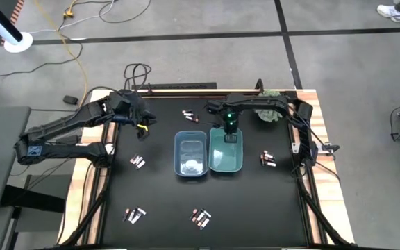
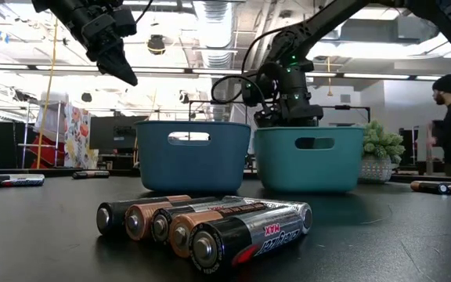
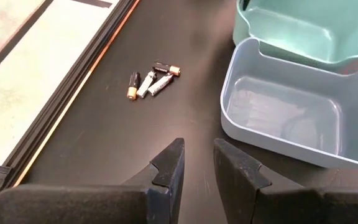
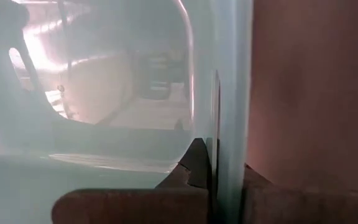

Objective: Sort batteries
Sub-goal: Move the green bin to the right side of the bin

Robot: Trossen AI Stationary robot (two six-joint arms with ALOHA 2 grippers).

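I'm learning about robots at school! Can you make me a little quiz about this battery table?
1. True or false: the blue bin and teal bin sit side by side.
2. Which gripper is down at the teal bin? A left B right
3. Fill in: the left gripper is up above the ____.

Key:
1. True.
2. B: the right gripper is pinching the bin's wall.
3. Table; batteries lie nearby.

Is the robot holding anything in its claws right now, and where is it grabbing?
The right gripper is pinching the teal bin by its rim wall. The left gripper hangs above the table, with nothing between its fingers.
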